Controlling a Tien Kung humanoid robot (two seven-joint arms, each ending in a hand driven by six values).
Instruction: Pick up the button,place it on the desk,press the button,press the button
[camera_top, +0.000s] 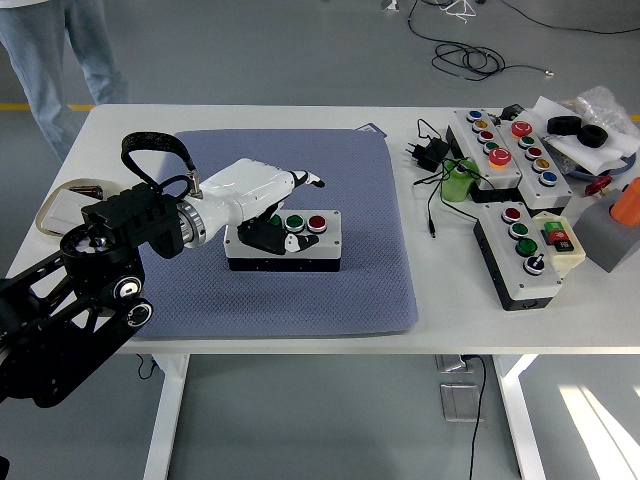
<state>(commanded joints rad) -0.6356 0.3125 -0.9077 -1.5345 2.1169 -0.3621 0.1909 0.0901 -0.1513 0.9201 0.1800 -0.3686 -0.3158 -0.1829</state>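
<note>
White surface (300, 335), blue-grey mat (380, 270) across middle. Button box (300, 250) on mat centre, upright, green and red buttons visible at right part. Left robot hand (262, 200) held over box's left end, black thumb in the air above top face, white fingers (300, 180) extended, holding nothing. More button boxes (520, 255) well apart at right.

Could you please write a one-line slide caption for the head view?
Robot's left hand reaches over the button box on the blue mat, thumb in the air above the box.
</note>
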